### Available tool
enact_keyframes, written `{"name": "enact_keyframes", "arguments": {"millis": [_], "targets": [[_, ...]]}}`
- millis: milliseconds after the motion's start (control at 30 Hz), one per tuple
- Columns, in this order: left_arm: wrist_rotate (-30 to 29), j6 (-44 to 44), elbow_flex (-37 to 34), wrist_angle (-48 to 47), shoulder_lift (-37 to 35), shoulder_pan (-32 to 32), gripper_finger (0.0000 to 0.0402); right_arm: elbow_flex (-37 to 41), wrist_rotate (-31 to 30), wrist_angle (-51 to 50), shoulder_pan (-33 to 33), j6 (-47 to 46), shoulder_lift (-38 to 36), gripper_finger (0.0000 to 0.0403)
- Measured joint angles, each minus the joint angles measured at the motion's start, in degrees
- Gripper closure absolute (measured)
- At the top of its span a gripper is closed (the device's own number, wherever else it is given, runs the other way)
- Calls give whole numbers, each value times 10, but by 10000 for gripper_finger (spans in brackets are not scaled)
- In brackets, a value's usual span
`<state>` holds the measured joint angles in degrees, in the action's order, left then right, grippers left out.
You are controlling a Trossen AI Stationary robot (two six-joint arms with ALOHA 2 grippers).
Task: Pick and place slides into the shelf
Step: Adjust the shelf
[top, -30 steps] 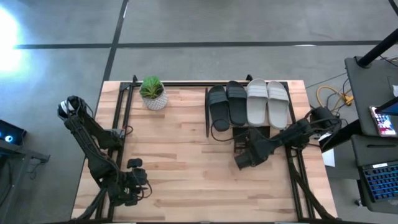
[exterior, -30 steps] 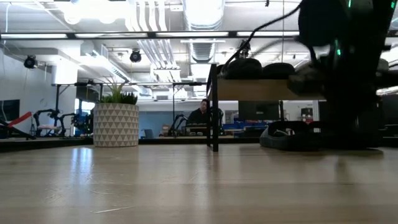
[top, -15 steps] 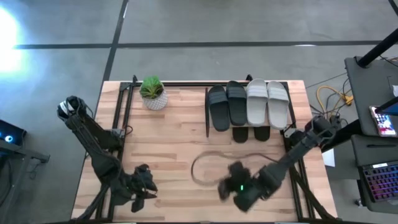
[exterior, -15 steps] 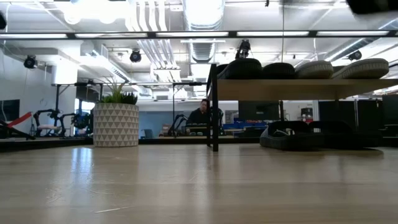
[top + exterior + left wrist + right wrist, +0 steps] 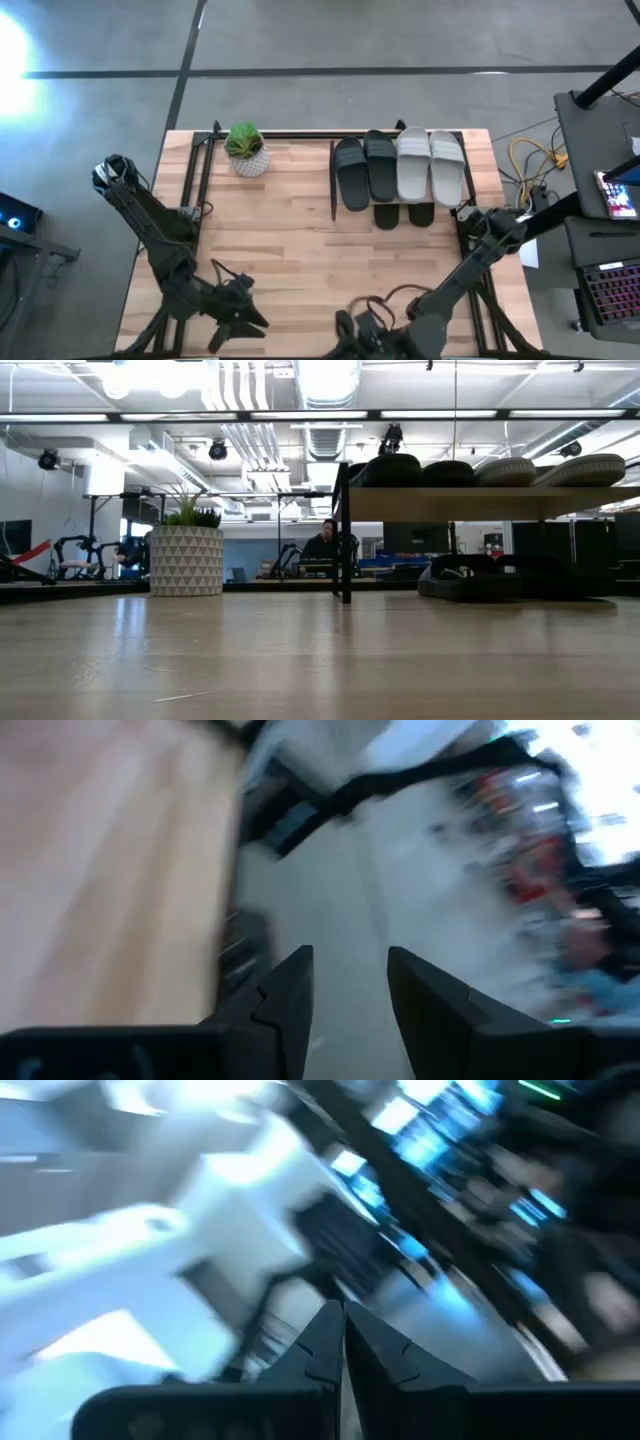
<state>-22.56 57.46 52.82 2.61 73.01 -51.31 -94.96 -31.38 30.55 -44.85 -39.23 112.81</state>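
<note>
4 slides (image 5: 399, 165), 2 black and 2 light grey, sit on the shelf (image 5: 480, 503) top; 2 black ones (image 5: 480, 577) lie under it. Left gripper (image 5: 347, 1005), well clear of shelf at near table edge, jaws apart, empty. Right gripper (image 5: 341, 1342) there too, closed, empty.

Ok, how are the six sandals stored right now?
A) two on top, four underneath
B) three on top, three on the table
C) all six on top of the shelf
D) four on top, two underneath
D: four sandals lie on the shelf top, two black ones underneath.
</note>
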Motion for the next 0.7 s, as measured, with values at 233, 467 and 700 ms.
{"name": "enact_keyframes", "arguments": {"millis": [233, 467, 700], "targets": [[1, -100, 0, 194, 0, 0, 286, -139, 82, 43, 10, 170, 55, 394], [32, -158, 4, 314, -1, -6, 286, -267, 2, -136, 24, 171, 82, 377], [62, -226, 65, 334, -1, -11, 266, -336, -38, -203, 41, 161, 101, 287]]}}
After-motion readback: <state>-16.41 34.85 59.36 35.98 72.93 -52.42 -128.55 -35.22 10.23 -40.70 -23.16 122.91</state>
